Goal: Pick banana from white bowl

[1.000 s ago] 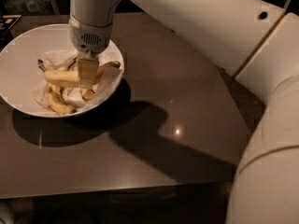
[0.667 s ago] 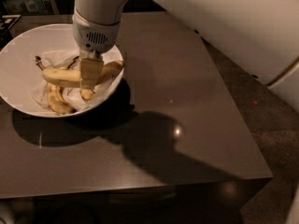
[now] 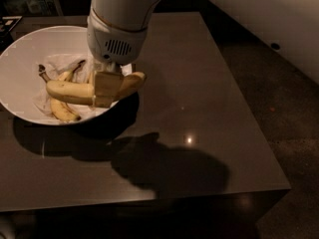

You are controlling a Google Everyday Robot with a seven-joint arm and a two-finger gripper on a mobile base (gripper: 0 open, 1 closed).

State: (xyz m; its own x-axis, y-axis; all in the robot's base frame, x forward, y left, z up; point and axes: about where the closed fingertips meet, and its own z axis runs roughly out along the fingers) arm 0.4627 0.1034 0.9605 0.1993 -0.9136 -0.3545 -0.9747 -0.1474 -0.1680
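The white bowl (image 3: 22, 59) stands at the left of the dark table. My gripper (image 3: 107, 89) hangs over the bowl's right side, shut on the banana (image 3: 67, 91). The banana is long, pale yellow and lies nearly level, its right end (image 3: 133, 79) sticking out past the bowl's rim. It is lifted a little above the bowl's contents. The gripper's tan fingers (image 3: 105, 86) cover the banana's middle.
Shorter bananas (image 3: 62, 109) with dark stems and a white crumpled liner (image 3: 57, 63) lie in the bowl. The dark table (image 3: 199, 108) stretches right to an edge, with floor (image 3: 279, 83) beyond. Dark objects sit at the back left.
The gripper has risen with the banana, which now sits higher and reaches over the bowl's right rim. The arm has swung up to the upper right of the view.
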